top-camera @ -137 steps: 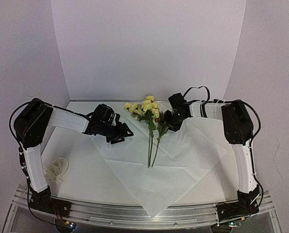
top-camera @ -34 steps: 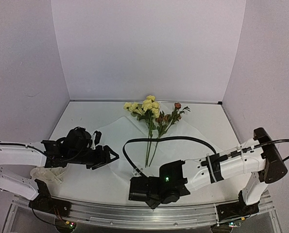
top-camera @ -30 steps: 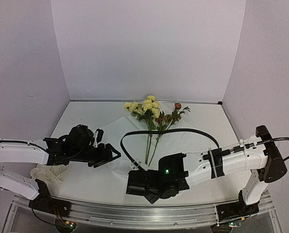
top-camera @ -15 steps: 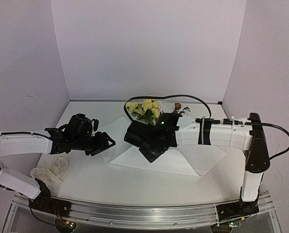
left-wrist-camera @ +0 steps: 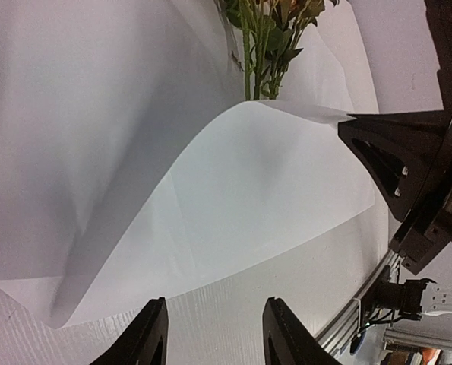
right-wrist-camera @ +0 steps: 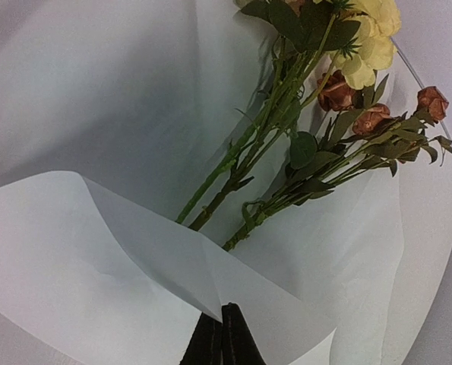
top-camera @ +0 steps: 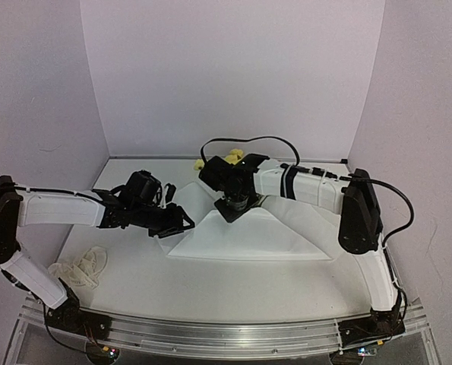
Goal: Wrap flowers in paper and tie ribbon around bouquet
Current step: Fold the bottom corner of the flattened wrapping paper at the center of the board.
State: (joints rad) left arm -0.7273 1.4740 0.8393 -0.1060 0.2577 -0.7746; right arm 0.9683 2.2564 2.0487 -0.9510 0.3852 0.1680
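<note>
two right fingers (right-wrist-camera: 207,344) pinch the paper (right-wrist-camera: 96,258) corner folded over the flowers (right-wrist-camera: 303,149).

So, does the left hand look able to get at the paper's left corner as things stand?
Probably yes: the left hand hangs open just short of the paper, whose nearest corner lies off to the left with nothing between them. The right hand pinches another corner.
</note>
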